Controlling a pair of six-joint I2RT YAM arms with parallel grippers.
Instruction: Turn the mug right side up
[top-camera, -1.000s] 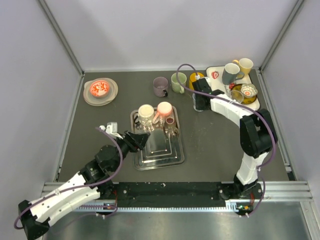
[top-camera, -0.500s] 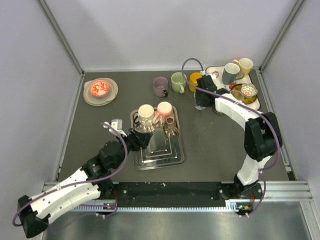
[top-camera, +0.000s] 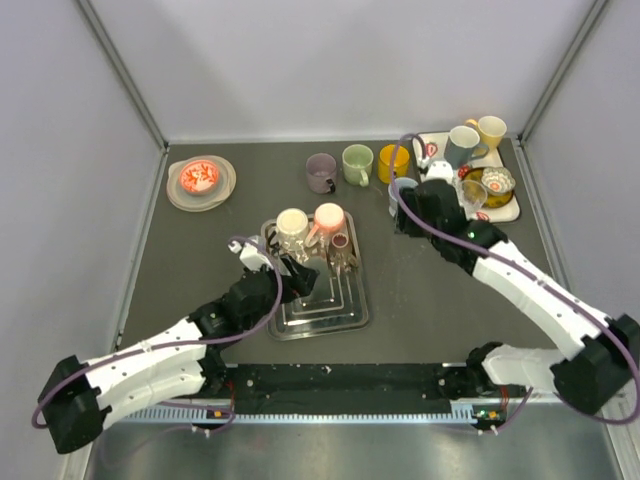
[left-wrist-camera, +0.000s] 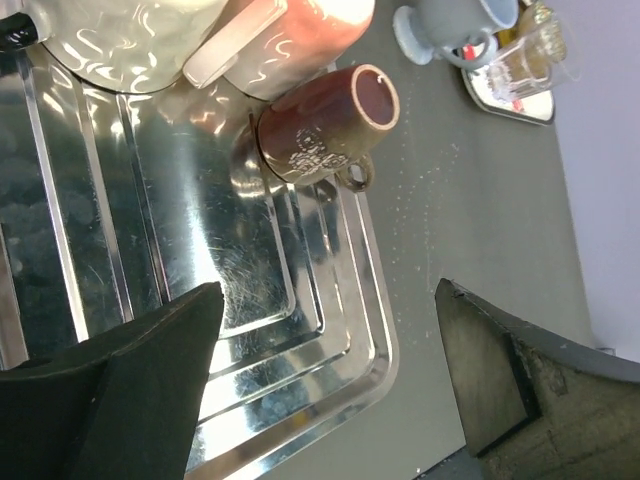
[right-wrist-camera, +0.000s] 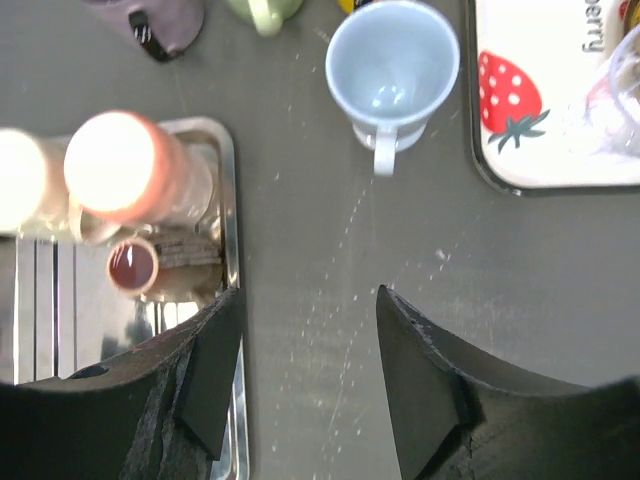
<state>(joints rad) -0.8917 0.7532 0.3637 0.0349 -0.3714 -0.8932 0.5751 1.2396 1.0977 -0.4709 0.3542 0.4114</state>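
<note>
Pale blue mug (right-wrist-camera: 392, 65) upright, seemingly empty.

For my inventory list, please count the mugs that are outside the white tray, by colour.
Cream ceramic mug: 1
Pink ceramic mug: 1
Brown ceramic mug: 1
Purple ceramic mug: 1
Green ceramic mug: 1
Yellow ceramic mug: 1
Light blue ceramic mug: 1
Total: 7
</note>
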